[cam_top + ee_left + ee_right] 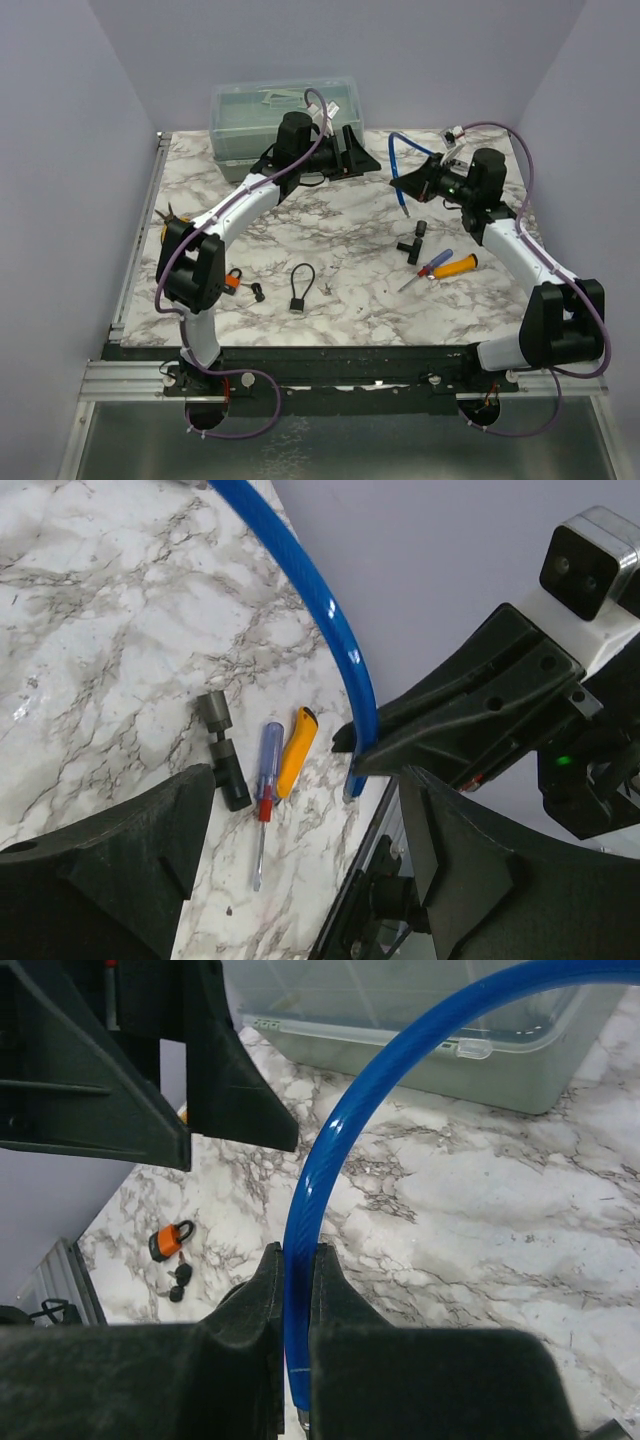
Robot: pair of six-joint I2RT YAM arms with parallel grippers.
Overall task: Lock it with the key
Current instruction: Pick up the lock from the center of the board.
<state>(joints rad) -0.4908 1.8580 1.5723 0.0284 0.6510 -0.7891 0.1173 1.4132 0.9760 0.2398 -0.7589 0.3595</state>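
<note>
Right fingers (pixel 250 1310) clamped on a blue tube (pixel 330 1140), held off the desk (pixel 350 235) near the clear plastic box (pixel 285 105). Left fingers (pixel 130 850) spread wide facing it, probably to receive. Orange padlock (pixel 233 281) and keys (pixel 257 292) lie well away from the box, untouched.

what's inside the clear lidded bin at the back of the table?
Clear bin: lid on, only a faint pale shape shows through, not identifiable. The left arm hides its front middle, so anything there is unseen.
</note>
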